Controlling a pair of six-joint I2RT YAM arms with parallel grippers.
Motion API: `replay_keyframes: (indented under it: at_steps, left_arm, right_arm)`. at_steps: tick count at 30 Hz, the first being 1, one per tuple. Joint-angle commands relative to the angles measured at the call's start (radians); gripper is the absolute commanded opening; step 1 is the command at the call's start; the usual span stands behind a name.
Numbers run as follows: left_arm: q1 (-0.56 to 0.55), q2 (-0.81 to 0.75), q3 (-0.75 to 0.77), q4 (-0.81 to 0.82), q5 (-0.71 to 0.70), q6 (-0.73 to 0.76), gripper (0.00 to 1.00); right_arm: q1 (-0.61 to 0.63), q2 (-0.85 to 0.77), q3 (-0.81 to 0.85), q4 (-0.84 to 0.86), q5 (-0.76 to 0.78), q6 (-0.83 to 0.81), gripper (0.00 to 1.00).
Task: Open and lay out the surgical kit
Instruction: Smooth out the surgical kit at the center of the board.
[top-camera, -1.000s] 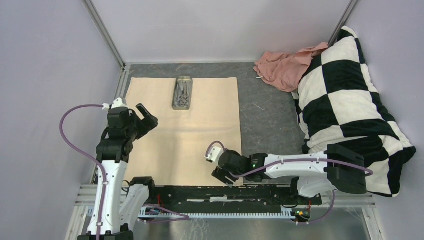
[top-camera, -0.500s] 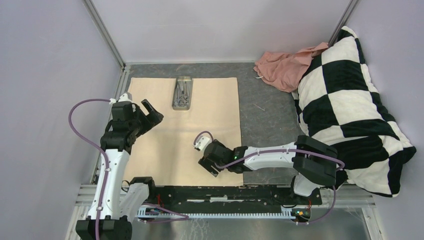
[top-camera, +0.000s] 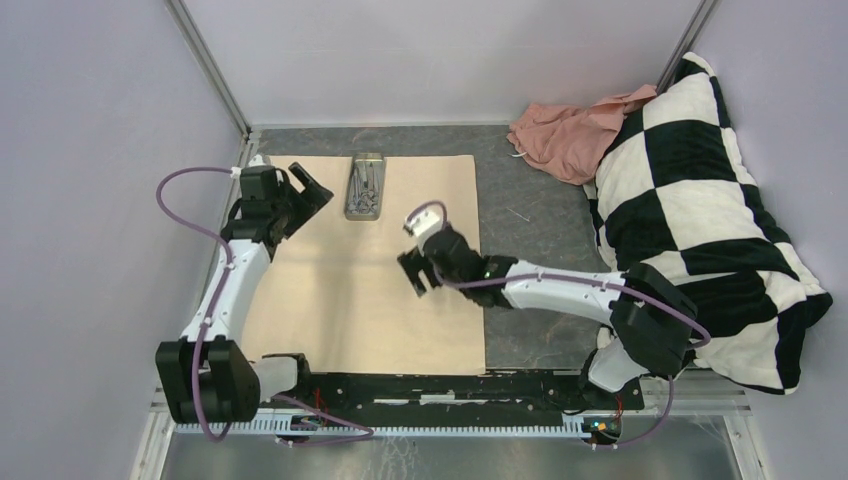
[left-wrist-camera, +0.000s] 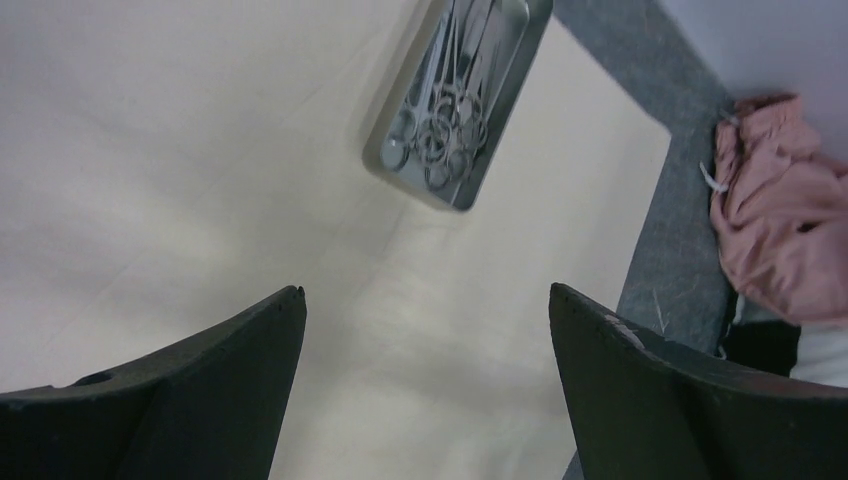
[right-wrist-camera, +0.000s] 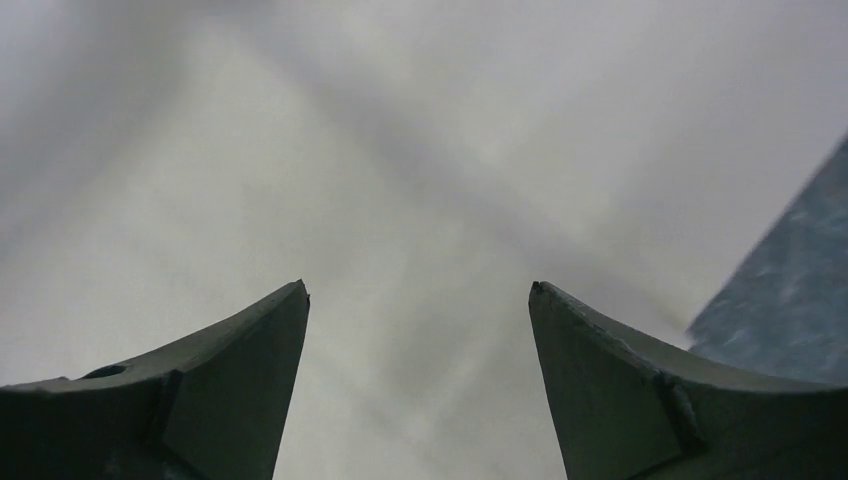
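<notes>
The surgical kit's beige cloth wrap (top-camera: 330, 280) lies spread flat on the grey table. On its far part stands the small steel tray (top-camera: 365, 186), with slim silver scissor-handled instruments (left-wrist-camera: 445, 120) lying inside it. My left gripper (top-camera: 308, 185) hovers open just left of the tray, nothing between its fingers (left-wrist-camera: 200, 390). My right gripper (top-camera: 414, 272) is open over the cloth's right-middle part, below and right of the tray; its wrist view shows only blurred cloth between the fingertips (right-wrist-camera: 240, 370).
A crumpled pink cloth (top-camera: 565, 135) lies at the back right, beside a black-and-white checkered pillow (top-camera: 700, 210) along the right side. Walls close in the left and far sides. Bare grey table (top-camera: 530, 240) runs right of the wrap.
My left gripper has swung away from me toward the tray's left side. My right gripper has risen from the near edge to the cloth's middle-right and opened wider.
</notes>
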Motion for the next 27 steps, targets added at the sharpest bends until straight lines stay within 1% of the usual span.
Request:
replay_keyframes:
  at_steps: [1, 4, 8, 10, 12, 14, 18, 23, 27]
  left_arm:
    - [-0.002, 0.099, 0.093, 0.193, -0.172, -0.104, 0.97]
    - [-0.002, 0.187, 0.119, 0.239, -0.307, -0.117, 0.99]
    - [0.005, 0.313, 0.163, 0.301, -0.420, -0.116, 1.00]
    - [0.007, 0.389, 0.198, 0.316, -0.446, -0.110, 1.00]
    - [0.010, 0.474, 0.248, 0.304, -0.428, -0.091, 0.99]
    - [0.010, 0.547, 0.277, 0.301, -0.411, -0.074, 0.98]
    - [0.020, 0.612, 0.249, 0.376, -0.369, -0.044, 0.98]
    - [0.057, 0.712, 0.297, 0.352, -0.285, -0.047, 0.98]
    - [0.073, 0.756, 0.307, 0.365, -0.211, -0.072, 0.97]
  right_arm:
    - [-0.136, 0.087, 0.151, 0.174, 0.122, -0.015, 0.89]
    - [-0.226, 0.205, 0.279, 0.190, 0.145, -0.010, 0.91]
    - [-0.302, 0.374, 0.477, 0.132, 0.155, -0.020, 0.91]
    - [-0.319, 0.436, 0.539, 0.108, 0.154, -0.054, 0.91]
    - [-0.327, 0.468, 0.558, 0.098, 0.175, -0.083, 0.92]
    - [-0.340, 0.480, 0.547, 0.101, 0.164, -0.089, 0.93]
    - [-0.370, 0.491, 0.526, 0.097, 0.089, -0.095, 0.92]
    - [-0.407, 0.548, 0.529, 0.064, 0.084, -0.086, 0.92]
    - [-0.437, 0.604, 0.563, 0.017, 0.059, -0.070, 0.91]
